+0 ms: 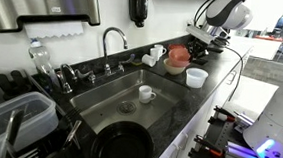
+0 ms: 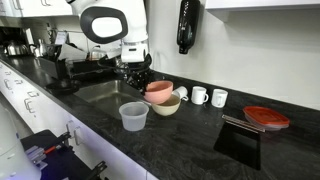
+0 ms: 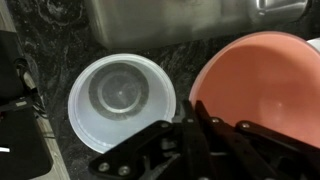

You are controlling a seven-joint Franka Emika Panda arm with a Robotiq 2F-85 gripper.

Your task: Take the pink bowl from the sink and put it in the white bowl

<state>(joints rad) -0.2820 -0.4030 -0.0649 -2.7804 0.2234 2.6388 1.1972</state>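
The pink bowl (image 2: 158, 91) is held tilted above the white bowl (image 2: 168, 106) on the dark counter to the right of the sink. It fills the right side of the wrist view (image 3: 265, 80) and shows in an exterior view (image 1: 177, 57). My gripper (image 3: 192, 108) is at the pink bowl's left rim with its fingers closed together on the rim. It shows in both exterior views (image 2: 137, 82) (image 1: 197, 50). The white bowl is partly hidden under the pink bowl.
A straight-sided white cup (image 3: 120, 95) (image 2: 134, 116) (image 1: 196, 78) stands close beside the bowls. A small white mug (image 1: 147, 92) sits in the sink (image 1: 110, 102). Three white mugs (image 2: 199, 96) and a red lid (image 2: 266, 118) stand further along the counter. The faucet (image 1: 111, 42) is behind the sink.
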